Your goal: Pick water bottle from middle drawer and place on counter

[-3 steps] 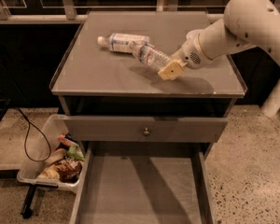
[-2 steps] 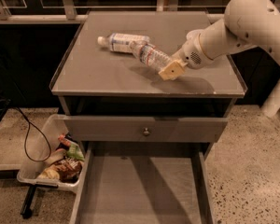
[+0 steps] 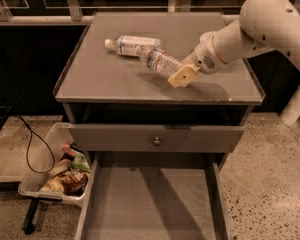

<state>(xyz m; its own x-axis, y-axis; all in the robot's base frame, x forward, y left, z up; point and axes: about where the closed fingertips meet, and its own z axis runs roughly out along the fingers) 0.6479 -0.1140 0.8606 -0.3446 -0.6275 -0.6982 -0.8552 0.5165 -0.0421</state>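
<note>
Nearest us, we see the middle drawer [image 3: 150, 204] pulled open, its flat floor facing up. Left of it, a clear bin [image 3: 37, 176] of snack packets [image 3: 70, 176] sits on the speckled floor [image 3: 270, 184]. Above the open drawer is a shut drawer front [image 3: 115, 138] with a small knob [image 3: 156, 141]. Further back lies the grey counter [image 3: 100, 79]. Over its centre the water bottle [image 3: 159, 61] slants, its long axis running from near right to far left, its far end beside a fatter bottle [image 3: 132, 44] lying on its side. The gripper [image 3: 182, 75], reaching in from the right, is letting go of the water bottle's near right end. We cannot tell which end bears the cap.
</note>
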